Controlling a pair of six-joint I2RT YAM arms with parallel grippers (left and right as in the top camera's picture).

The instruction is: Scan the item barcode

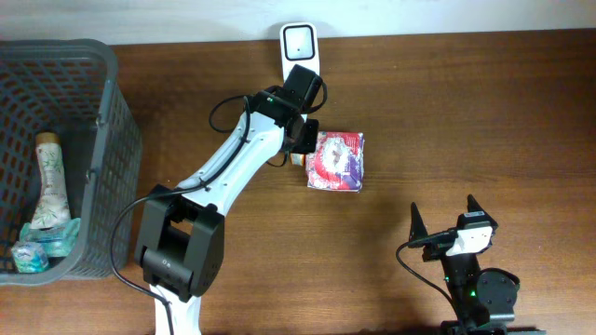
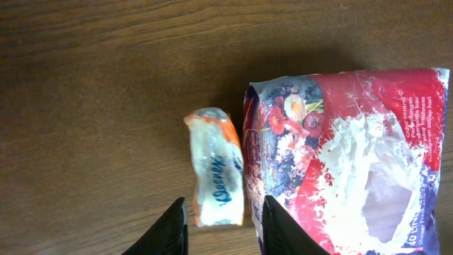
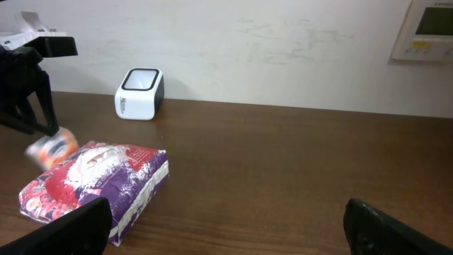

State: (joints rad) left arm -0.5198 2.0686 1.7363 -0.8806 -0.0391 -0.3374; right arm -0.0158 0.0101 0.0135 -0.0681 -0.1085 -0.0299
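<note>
Orange-and-white Kleenex pocket pack [image 2: 216,170] is falling to the wooden table [image 1: 466,112], just beside the left edge of a red and purple floral tissue bag [image 2: 347,156]. The left gripper [image 2: 225,207] straddles the pack's near end, its jaws narrowly parted with a sliver of table showing at the left side. A white scanner [image 1: 300,45] stands close behind. The right gripper [image 1: 442,209] waits well apart, spread wide and holding nothing. A grey basket [image 1: 112,112] sits far left.

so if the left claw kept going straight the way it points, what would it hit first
Probably the small Kleenex pack, straight ahead of the left claw and beside the floral tissue bag; depth is unclear.
</note>
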